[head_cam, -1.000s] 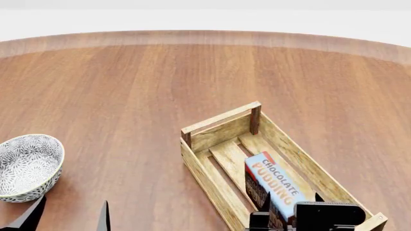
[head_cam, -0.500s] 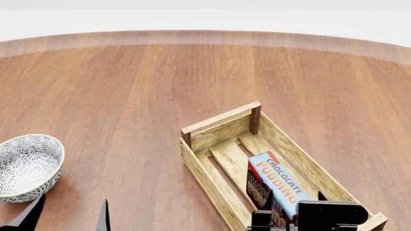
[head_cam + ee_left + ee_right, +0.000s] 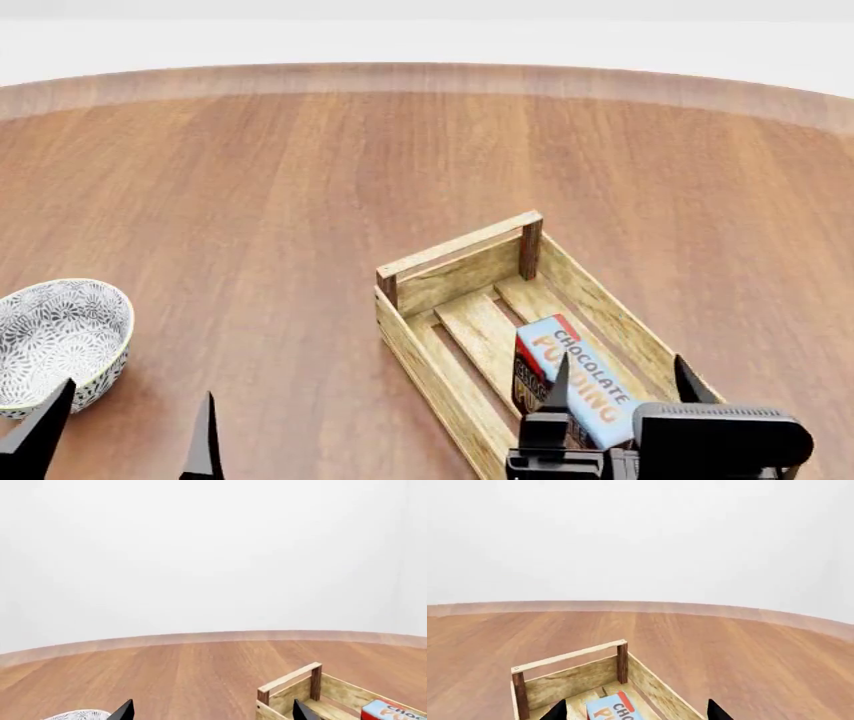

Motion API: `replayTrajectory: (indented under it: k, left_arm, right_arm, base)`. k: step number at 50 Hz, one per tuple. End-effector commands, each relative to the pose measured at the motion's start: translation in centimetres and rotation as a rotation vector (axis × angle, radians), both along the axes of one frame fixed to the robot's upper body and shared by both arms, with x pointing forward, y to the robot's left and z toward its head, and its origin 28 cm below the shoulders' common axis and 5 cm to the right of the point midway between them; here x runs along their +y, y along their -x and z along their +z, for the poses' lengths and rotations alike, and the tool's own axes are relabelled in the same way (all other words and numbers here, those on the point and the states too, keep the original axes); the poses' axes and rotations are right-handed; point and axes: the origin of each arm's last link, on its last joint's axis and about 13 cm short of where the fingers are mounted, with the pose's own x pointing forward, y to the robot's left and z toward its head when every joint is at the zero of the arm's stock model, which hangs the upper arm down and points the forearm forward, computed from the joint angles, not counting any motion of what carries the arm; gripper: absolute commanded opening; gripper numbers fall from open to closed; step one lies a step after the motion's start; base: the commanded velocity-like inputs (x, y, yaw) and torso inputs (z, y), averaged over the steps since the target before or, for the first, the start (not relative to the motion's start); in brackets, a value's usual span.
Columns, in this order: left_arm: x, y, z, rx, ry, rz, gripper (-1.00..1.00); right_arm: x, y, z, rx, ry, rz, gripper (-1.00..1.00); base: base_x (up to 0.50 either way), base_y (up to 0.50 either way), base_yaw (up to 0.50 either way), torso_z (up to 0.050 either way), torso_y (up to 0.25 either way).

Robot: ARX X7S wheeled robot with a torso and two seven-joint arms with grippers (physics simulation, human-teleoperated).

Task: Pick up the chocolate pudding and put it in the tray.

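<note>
Wood table (image 3: pixel 267 180); chocolate pudding (image 3: pixel 578 380) in tray (image 3: pixel 427 345); both arms low, jaws spread, empty.

Both grippers matte black: left gripper (image 3: pixel 123 440) shows thin pointed blade-like fingers; right gripper (image 3: pixel 623 388) same tips, on boxy rounded black housing.

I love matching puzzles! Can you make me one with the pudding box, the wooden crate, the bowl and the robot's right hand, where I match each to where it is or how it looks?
Things:
1. chocolate pudding
2. tray
3. bowl
4. right hand

Descriptions:
A. open, tips either side of the carton
B. grey-white patterned, at the table's left
C. lying inside the crate
D. light wood, bar handle at its far end

Pairs: 1-C, 2-D, 3-B, 4-A
</note>
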Motion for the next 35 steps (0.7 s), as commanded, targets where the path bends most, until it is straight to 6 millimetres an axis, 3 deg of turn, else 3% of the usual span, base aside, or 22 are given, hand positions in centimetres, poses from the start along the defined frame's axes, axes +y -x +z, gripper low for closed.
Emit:
replayTrajectory:
  k: [1,14,35]
  left_arm:
    - [-0.1,0.9,1.6,-0.051,-0.011,-0.006,1.0]
    - [-0.1,2.1,3.1,-0.103,-0.003,-0.01,1.0]
    - [-0.2,3.5,4.3,-0.15,0.001,-0.029,1.0]
  right_arm:
    - [0.8,2.3,3.6,-0.112,-0.005,0.039,1.0]
    - [1.4,4.7,6.2,-0.203,-0.014,0.072,1.0]
    - [2.0,7.6,8.6,-0.312,-0.003,0.099,1.0]
  base:
    - [0.0,0.0,0.0,0.0,0.0]
    - [0.0,0.0,0.0,0.0,0.0]
    - [0.0,0.0,0.0,0.0,0.0]
